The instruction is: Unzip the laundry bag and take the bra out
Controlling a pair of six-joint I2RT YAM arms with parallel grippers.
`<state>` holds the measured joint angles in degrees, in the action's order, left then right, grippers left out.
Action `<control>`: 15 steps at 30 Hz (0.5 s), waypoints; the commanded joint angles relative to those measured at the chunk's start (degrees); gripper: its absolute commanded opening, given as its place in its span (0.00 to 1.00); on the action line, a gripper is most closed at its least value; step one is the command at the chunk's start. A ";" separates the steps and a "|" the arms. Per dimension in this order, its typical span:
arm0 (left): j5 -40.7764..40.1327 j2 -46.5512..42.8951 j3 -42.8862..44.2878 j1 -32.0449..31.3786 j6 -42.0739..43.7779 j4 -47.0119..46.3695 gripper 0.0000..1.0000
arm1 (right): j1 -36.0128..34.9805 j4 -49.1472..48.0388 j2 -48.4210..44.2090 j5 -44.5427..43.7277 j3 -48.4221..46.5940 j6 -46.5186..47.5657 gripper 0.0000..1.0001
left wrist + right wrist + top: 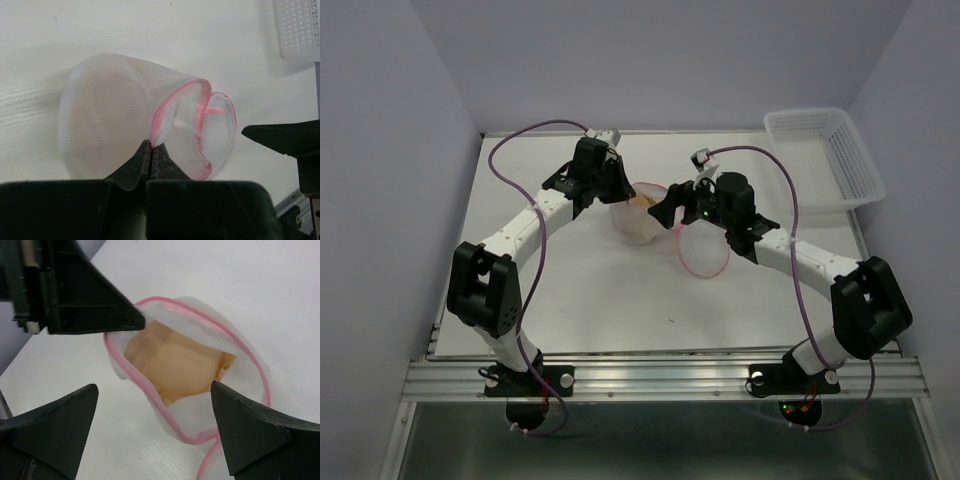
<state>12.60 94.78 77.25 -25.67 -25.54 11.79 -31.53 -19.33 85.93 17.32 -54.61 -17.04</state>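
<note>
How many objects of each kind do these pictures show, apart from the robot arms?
Laundry bag: 1
Bra, inside the bag: 1
Plastic basket: 1
Total: 3

The right gripper [154, 386] hangs over the white desk [260, 275], its two black fingers [55, 420] spread wide apart. Between them lies the laundry bag [200, 407], mouth gaping, with the pink zipper rim curling round the opening. Inside it, just ahead of the fingertips, the tan bra [175, 362] sits folded and plainly exposed. Beyond the left-hand finger, the left gripper [132, 320] has its dark tip pressed onto the bag's rim.
</note>
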 commanded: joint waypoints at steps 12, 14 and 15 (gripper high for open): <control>4.10 -3.73 -3.07 -0.08 0.23 -4.23 0.00 | 1.56 5.18 13.90 3.16 -12.97 -12.05 1.00; 4.19 -3.82 -3.25 -0.08 -0.12 -4.32 0.00 | 1.56 5.09 15.31 3.07 -13.59 -12.23 1.00; 3.84 -3.90 -3.34 0.01 -0.47 -4.41 0.00 | 1.56 5.09 15.84 3.24 -13.51 -12.14 1.00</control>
<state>15.59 94.56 74.56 -25.67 -25.71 9.76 -29.98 -13.10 100.51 18.06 -65.34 -27.53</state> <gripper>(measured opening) 0.047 0.998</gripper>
